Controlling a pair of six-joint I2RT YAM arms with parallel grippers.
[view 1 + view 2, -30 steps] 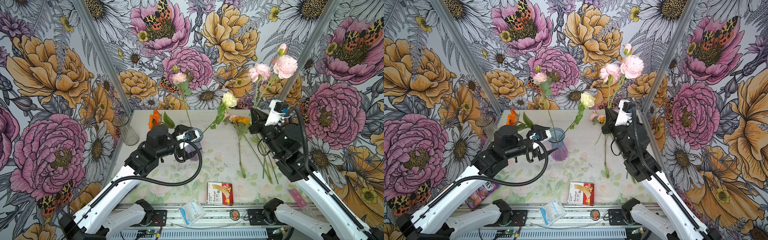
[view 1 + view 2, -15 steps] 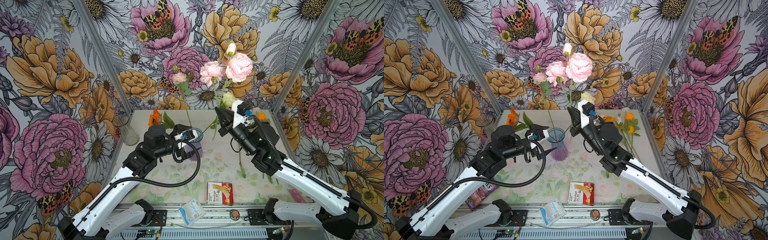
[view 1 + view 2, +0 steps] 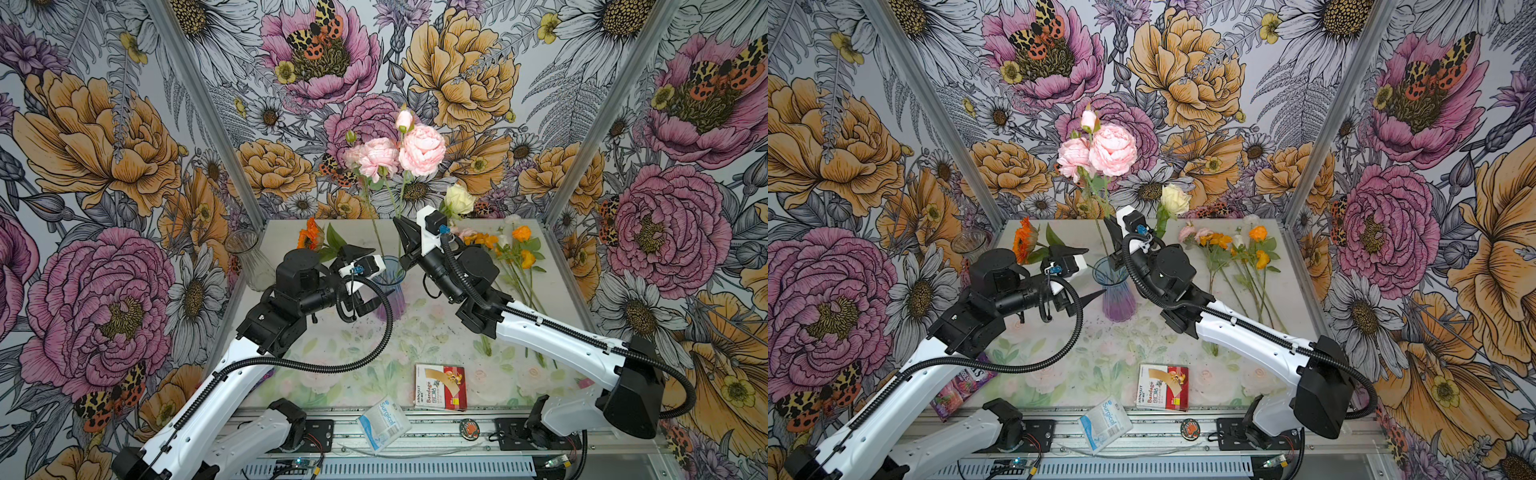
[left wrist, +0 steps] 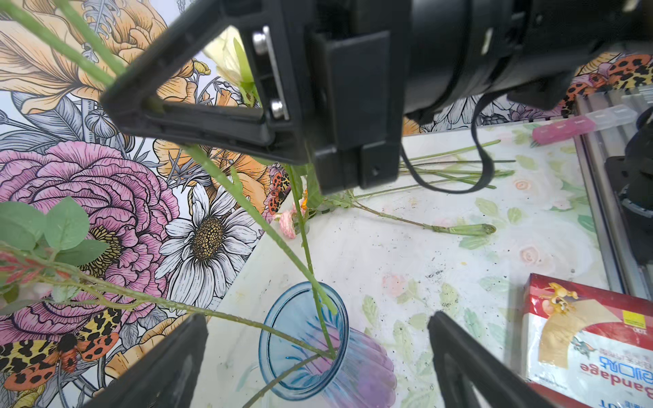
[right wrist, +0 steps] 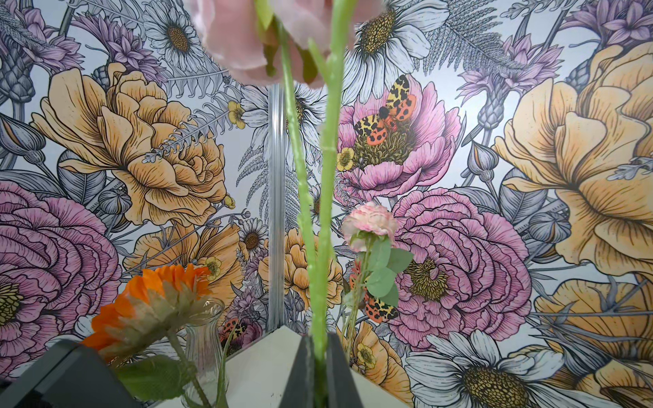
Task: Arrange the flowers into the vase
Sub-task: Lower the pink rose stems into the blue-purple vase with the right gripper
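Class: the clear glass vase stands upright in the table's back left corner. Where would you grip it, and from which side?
Judging by its shape, take the clear glass vase at the narrow neck just under its flared rim, with a level pinch. It stands upright near the corner walls, so come from the middle of the table.

Two high views, two wrist close-ups

Both top views look down from above the front edge of the table point(image 3: 415, 332) toward the back wall point(image 3: 457, 83), sharing nearly everything (only shifted sideways). The left wrist view looks down, close, into the blue vase point(image 4: 360, 367); the right wrist view looks up along the pink flowers point(image 5: 319, 268) at the wallpaper point(image 5: 459, 247).
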